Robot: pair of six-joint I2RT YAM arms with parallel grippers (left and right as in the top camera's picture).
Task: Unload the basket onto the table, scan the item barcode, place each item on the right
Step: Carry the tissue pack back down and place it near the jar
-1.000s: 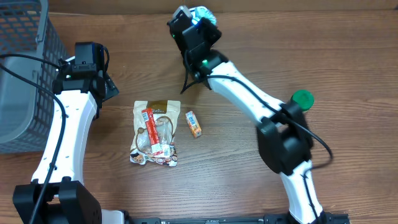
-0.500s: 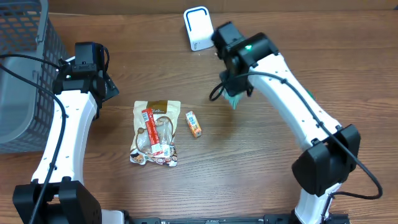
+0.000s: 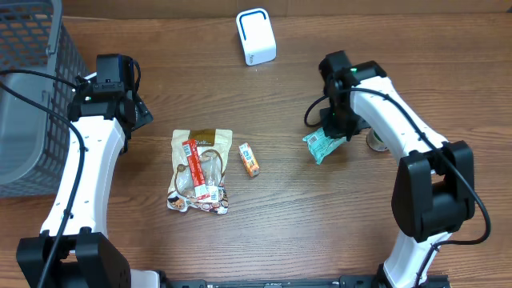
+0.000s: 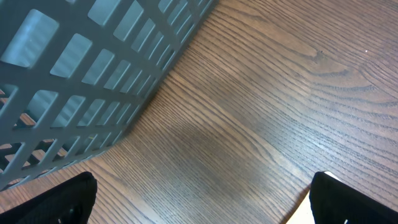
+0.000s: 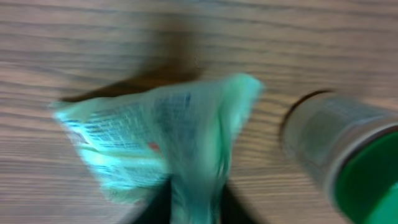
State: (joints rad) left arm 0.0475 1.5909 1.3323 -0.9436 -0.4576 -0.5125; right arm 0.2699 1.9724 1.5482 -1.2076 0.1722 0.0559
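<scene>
Right claw [image 5: 194, 206] straddles the packet [image 3: 322, 146] on the surface [image 3: 320, 228], right of the scanner [image 3: 256, 37], nearer the robot; blur hides whether it grips. Left claw [image 4: 199, 199], far left of the scanner, gapes empty.

Surface [image 3: 288, 232]: brown wood grain. Packet [image 3: 322, 145]: pale green, white and blue print. Scanner [image 3: 256, 37]: white. Basket [image 3: 32, 96]: grey lattice. Small box [image 3: 250, 159]: orange. Snack pouch [image 3: 200, 170]: whitish, red label, brown header. Container [image 5: 329, 143]: greyish, green lid.

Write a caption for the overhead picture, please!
Right tool at a green packet on the wooden table, near the white scanner.
</scene>
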